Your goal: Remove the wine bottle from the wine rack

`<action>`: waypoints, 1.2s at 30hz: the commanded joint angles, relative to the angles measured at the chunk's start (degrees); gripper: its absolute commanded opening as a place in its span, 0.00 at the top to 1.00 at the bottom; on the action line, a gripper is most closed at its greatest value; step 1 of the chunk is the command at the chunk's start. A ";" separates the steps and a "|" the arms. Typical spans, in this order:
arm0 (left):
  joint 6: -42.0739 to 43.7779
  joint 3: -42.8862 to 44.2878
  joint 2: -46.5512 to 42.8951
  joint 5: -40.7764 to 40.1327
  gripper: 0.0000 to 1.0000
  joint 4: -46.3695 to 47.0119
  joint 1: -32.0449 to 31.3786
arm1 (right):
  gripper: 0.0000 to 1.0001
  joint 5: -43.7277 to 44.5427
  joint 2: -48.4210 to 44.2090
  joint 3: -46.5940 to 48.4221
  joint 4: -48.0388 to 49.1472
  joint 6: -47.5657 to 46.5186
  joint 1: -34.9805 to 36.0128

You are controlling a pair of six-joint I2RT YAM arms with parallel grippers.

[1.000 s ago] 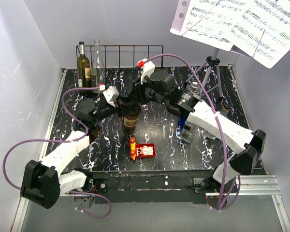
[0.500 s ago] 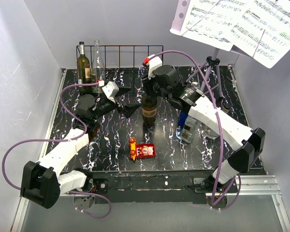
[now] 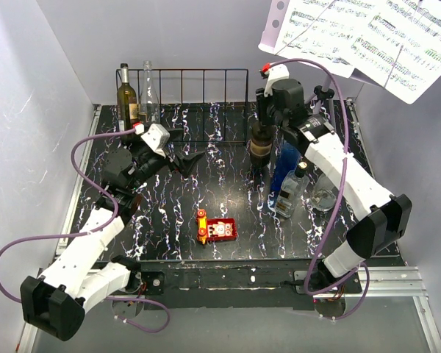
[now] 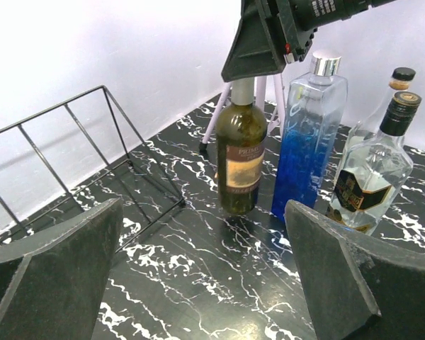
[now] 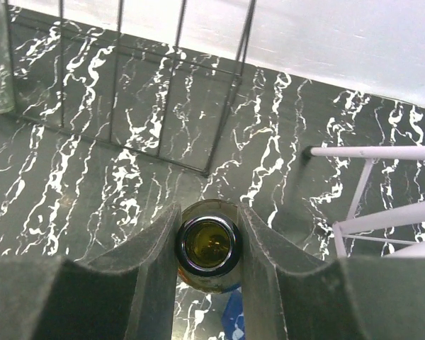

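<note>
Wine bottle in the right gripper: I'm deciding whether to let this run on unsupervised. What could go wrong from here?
1. The right gripper pinches the wine bottle only at the top of its neck; a swing could make it slip or tilt.
2. The blue bottle stands right beside it, with a clear bottle just beyond; a sideways move or set-down might knock them.
3. The music stand's legs are close by and could snag.

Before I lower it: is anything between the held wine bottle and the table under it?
Nothing visible under the wine bottle, held in the jaws of the right gripper; bare table there. A blue bottle stands close beside it.
</note>
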 commanded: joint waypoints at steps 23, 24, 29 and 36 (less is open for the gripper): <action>3.59 8.89 4.14 -24.49 0.02 -16.22 0.00 | 0.53 -1.42 2.99 1.45 6.16 3.83 -5.28; 3.33 11.17 5.19 -25.82 0.02 -21.29 0.18 | 0.47 -1.24 2.82 1.80 5.81 3.92 -5.28; 1.39 17.60 10.21 -28.82 0.02 -26.79 2.81 | 0.37 -0.45 1.50 3.21 4.66 3.13 -5.37; -3.00 27.17 19.15 -25.59 0.02 -31.88 13.17 | 0.35 -2.98 -2.89 5.15 2.20 2.25 -5.28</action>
